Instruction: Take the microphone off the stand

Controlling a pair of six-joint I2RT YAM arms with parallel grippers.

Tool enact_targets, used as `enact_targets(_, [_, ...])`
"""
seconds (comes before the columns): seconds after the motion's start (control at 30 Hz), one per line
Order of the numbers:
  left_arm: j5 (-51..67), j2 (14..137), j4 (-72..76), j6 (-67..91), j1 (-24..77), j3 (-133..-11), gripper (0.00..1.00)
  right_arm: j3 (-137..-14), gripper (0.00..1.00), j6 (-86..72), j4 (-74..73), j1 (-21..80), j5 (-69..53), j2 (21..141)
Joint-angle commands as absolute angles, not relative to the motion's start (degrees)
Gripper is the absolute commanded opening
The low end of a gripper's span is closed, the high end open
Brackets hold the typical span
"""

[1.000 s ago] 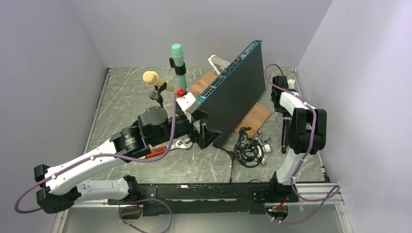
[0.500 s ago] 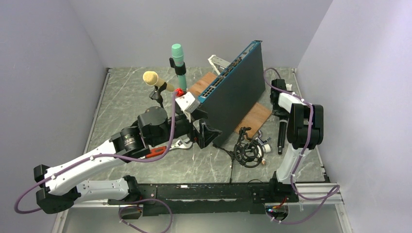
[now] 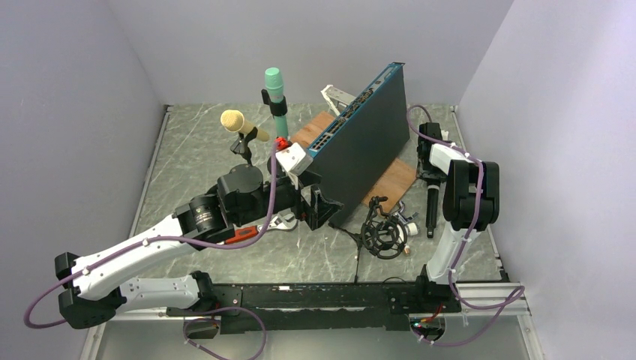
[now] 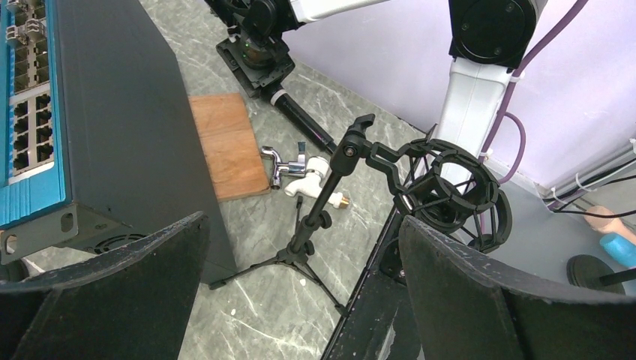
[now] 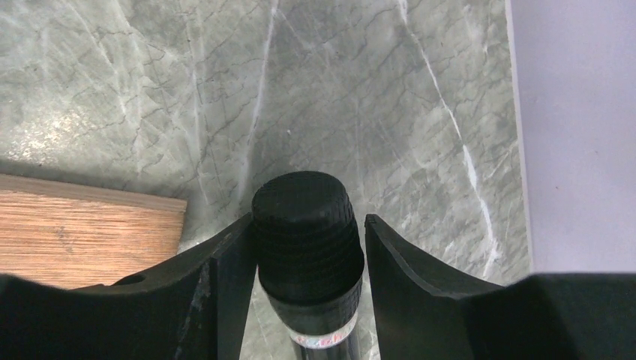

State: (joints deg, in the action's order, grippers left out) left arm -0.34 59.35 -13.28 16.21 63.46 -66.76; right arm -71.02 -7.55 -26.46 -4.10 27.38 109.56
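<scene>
over on the left, the left gripper (image 3: pixel 316 208) was spread wide with nothing in it, hanging high over the table (image 3: pixel 195 150) right by the near end of the big black network switch (image 3: pixel 367 142). it had barely budged in the last second, just crept a touch toward the switch

next along, the stand (image 3: pixel 382 231) sat on its little tripod in front of the switch. from the left wrist view its round shock mount ring looked empty, so the mic was already out

further right, the microphone (image 3: pixel 430 213) was being let go by the right gripper (image 5: pixel 307 221), with the fingers opening on either side of its black head. that's where the change was: a second back it hung further out toward the right edge, and since then the right arm had folded in and brought it closer to the wooden board (image 3: pixel 397 180), down low. couldn't tell if the far end was actually touching the table

my read: the removal itself was basically done, and the arm was just letting it go. what's left would be opening the fingers the rest of the way without it rolling
</scene>
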Motion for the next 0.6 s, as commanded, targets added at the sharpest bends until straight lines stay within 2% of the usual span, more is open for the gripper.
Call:
enact_targets(0.0, [-0.5,58.2,-12.1,15.9,63.5,-67.2,0.99,-71.6,0.57,-8.2,-25.8,-4.2,25.9,106.3])
enact_targets(0.17, [-0.5,57.6,-12.0,15.8,63.5,-66.8,0.99,-71.7,0.67,-8.5,-26.4,-4.3,25.4,104.9])
enact_targets(0.4, [-0.6,57.0,-11.6,15.7,63.5,-66.0,0.99,-75.8,0.99,-10.8,-33.0,-1.5,26.7,97.8])
enact_targets(0.57, [-0.5,57.4,-10.9,15.3,63.5,-65.9,0.99,-78.3,1.0,-14.4,-38.5,2.3,24.0,90.3])
